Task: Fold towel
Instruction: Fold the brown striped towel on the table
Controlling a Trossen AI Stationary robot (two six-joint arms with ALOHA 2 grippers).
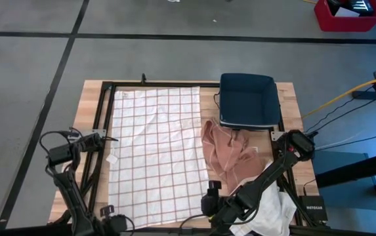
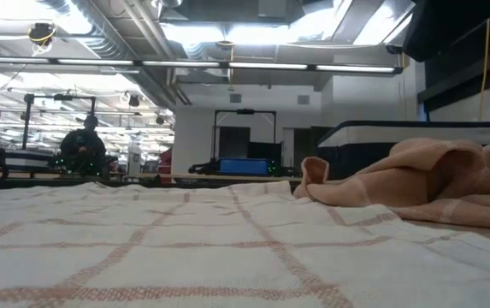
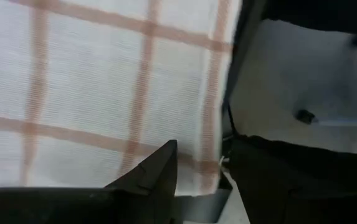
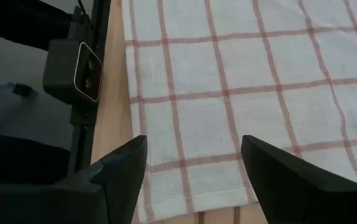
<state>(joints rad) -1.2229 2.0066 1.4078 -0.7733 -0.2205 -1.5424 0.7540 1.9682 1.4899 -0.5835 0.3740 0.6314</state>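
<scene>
The wooden table is the biggest thing here. Most of its left and middle part is covered by the towel, white with thin red lines. It lies flat and spread out. Its long side runs from the far edge of the table to the near edge, where the arms are.

Next to the towel, on its right, sits a dark blue bin at the far side. A pink cloth lies in a heap in front of the bin, and a white cloth lies near the right arm.

Both arms are at the near edge, one at each near corner of the towel. The right gripper is wide open and holds nothing. The towel's near corner lies flat just under it and ahead, between its two fingers. The left gripper is at the other near corner. One finger rests over the towel's edge. It is not pinching the towel.

I think the next move is to grab both near corners and carry them to the far edge.
</scene>
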